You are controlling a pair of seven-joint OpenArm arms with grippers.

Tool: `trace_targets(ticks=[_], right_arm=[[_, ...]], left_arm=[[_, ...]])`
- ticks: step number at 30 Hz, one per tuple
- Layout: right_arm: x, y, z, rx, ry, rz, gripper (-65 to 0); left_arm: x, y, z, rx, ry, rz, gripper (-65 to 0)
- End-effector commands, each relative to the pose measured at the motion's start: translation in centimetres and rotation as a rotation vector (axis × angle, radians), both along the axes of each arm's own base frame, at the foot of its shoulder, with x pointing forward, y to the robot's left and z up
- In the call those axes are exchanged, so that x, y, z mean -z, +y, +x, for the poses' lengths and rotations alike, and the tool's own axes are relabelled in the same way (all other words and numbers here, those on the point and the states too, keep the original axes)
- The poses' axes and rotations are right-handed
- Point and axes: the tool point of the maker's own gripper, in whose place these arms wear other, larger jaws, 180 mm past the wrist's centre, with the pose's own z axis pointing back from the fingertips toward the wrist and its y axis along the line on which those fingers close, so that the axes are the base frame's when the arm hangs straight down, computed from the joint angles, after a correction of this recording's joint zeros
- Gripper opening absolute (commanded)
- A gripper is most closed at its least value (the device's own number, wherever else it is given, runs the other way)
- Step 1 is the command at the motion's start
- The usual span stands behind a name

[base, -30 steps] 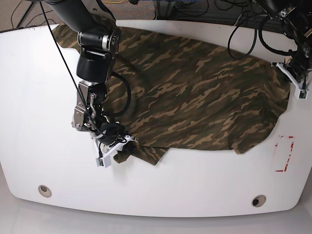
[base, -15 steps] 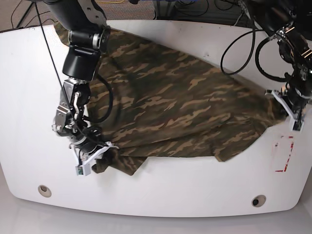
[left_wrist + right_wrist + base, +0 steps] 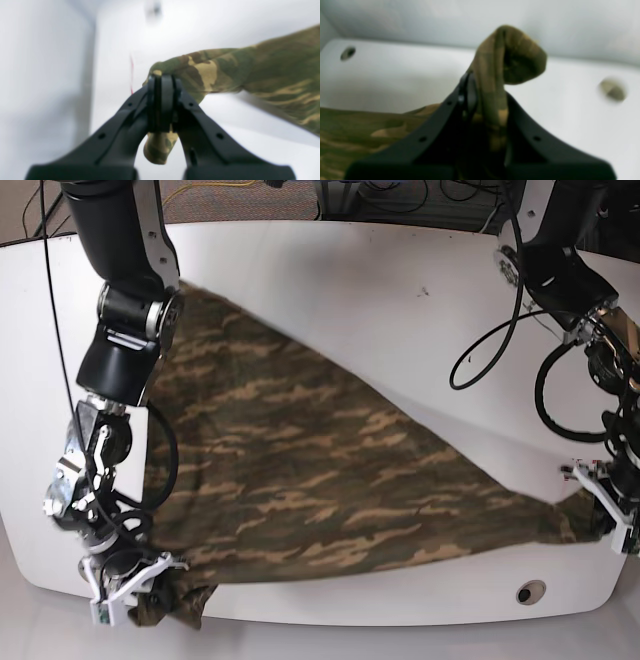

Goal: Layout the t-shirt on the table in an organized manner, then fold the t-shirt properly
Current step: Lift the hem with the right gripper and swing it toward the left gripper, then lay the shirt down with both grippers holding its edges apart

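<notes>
The t-shirt (image 3: pixel 300 470) is stretched over the table (image 3: pixel 400 310) with its near side held up, from 10 o'clock down to the near edge. The right gripper (image 3: pixel 135 580) at 7 o'clock is clamped on one bunched corner; the left gripper (image 3: pixel 610 515), at roughly 4 o'clock, pinches another, though both wrist views are blurred.

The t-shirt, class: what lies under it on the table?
Under the t-shirt only the white table shows around its edges. Two grommet holes stay uncovered; whatever else the cloth covers cannot be seen.
</notes>
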Motion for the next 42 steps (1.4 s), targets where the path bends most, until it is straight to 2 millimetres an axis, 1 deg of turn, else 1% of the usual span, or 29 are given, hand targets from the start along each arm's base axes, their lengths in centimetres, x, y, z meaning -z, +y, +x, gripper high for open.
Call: trace_targets(ticks=[1, 4, 5, 7, 8, 9, 10, 11, 12, 13, 15, 17, 20, 22, 24, 26, 27, 28, 29, 31, 32, 33, 36, 37, 38, 39, 40, 41, 42], right_arm=[[-6.9, -1.4, 1.1, 0.015, -0.134, -0.032, -63.3], [-10.4, -2.0, 1.5, 0.019, -0.169, -0.055, -63.3], [-12.0, -2.2, 1.6, 0.022, -0.185, -0.062, -63.3], [-14.0, -2.6, 1.7, 0.029, -0.208, -0.071, -63.3], [-15.7, -2.8, 1.7, 0.034, -0.231, -0.079, -63.3], [-16.9, -3.0, 1.6, 0.037, -0.247, -0.082, -63.3], [-18.4, -3.0, 1.6, 0.037, -0.263, -0.094, -63.3], [-19.2, -3.1, 1.5, 0.036, -0.27, -0.101, -63.3], [-21.2, -3.2, 1.3, 0.039, -0.291, -0.124, -63.3], [-22.5, -3.3, 1.1, 0.04, -0.307, -0.143, -63.3], [-24.7, -3.3, 0.8, 0.041, -0.332, -0.177, -63.3], [-26.2, -3.6, 0.4, 0.049, -0.345, -0.199, -63.3], [-27.0, -4.2, 0.1, 0.054, -0.348, -0.224, -63.3], [-26.8, -4.1, -0.1, 0.042, -0.339, -0.248, -63.3], [-26.6, -4.3, -0.4, 0.038, -0.332, -0.277, -63.4], [-25.6, -4.5, -0.7, 0.038, -0.308, -0.304, -63.4], [-24.1, -4.6, -0.7, 0.035, -0.28, -0.319, -63.4], [-23.3, -4.7, -0.8, 0.035, -0.267, -0.325, -63.4], [-21.6, -4.9, -1.0, 0.035, -0.246, -0.335, -63.4], [-19.5, -5.3, -1.6, 0.039, -0.223, -0.339, -63.4], [-17.4, -5.5, -2.1, 0.04, -0.198, -0.343, -63.4], [-16.3, -5.6, -2.5, 0.041, -0.185, -0.35, -63.4], [-10.9, -6.2, -3.9, 0.041, -0.107, -0.35, -63.4], [-8.7, -6.0, -4.4, 0.034, -0.072, -0.339, -63.4], [-7.3, -5.8, -4.8, 0.031, -0.051, -0.33, -63.4], [-5.1, -5.6, -5.5, 0.027, -0.016, -0.317, -63.4], [-3.8, -5.6, -5.9, 0.027, 0.007, -0.309, -63.4], [-1.6, -5.7, -6.8, 0.031, 0.045, -0.293, -63.4], [-0.2, -5.7, -7.4, 0.03, 0.069, -0.284, -63.4]], left_arm=[[-5.8, -0.2, 1.2, 0.01, -0.151, 0.023, -64.4], [-9.4, -0.6, 1.9, 0.021, -0.233, 0.033, -64.3], [-11.2, -0.8, 2.2, 0.026, -0.273, 0.038, -64.3], [-13.7, -1.0, 2.3, 0.03, -0.33, 0.042, -64.3], [-15.6, -1.1, 2.4, 0.033, -0.371, 0.045, -64.2], [-16.8, -1.1, 2.3, 0.032, -0.399, 0.046, -64.2], [-18.6, -1.1, 2.2, 0.032, -0.441, 0.045, -64.2], [-19.4, -1.1, 2.1, 0.033, -0.461, 0.046, -64.0], [-21.5, -1.1, 1.8, 0.032, -0.509, 0.046, -64.0], [-22.9, -1.1, 1.6, 0.031, -0.54, 0.047, -64.0], [-25.3, -1.5, 1.3, 0.041, -0.589, 0.056, -64.0], [-26.6, -2.3, 1.5, 0.062, -0.605, 0.073, -64.0], [-27.7, -2.9, 1.4, 0.076, -0.622, 0.092, -64.0], [-27.5, -3.0, 1.4, 0.081, -0.617, 0.095, -64.0], [-26.7, -3.0, 1.7, 0.082, -0.599, 0.095, -64.0], [-25.8, -3.1, 1.9, 0.082, -0.58, 0.096, -64.0], [-24.9, -3.0, 2.1, 0.081, -0.559, 0.092, -64.0], [-24.2, -2.9, 2.3, 0.081, -0.543, 0.091, -64.0], [-22.6, -3.0, 2.6, 0.083, -0.506, 0.088, -64.0], [-20.6, -3.0, 2.8, 0.085, -0.464, 0.091, -64.0], [-19.3, -3.0, 2.7, 0.084, -0.441, 0.096, -64.0], [-18.4, -3.0, 2.6, 0.082, -0.423, 0.099, -64.0], [-14.6, -2.5, 2.1, 0.067, -0.348, 0.096, -64.0], [-12.9, -2.3, 2.0, 0.06, -0.313, 0.09, -64.0], [-11.8, -2.1, 1.8, 0.055, -0.288, 0.088, -64.0], [-9.9, -1.9, 1.4, 0.051, -0.249, 0.084, -64.0], [-8.8, -1.8, 1.2, 0.048, -0.224, 0.082, -64.0], [-6.8, -1.6, 0.8, 0.045, -0.177, 0.082, -64.0], [-5.6, -1.6, 0.5, 0.043, -0.15, 0.081, -64.0]])
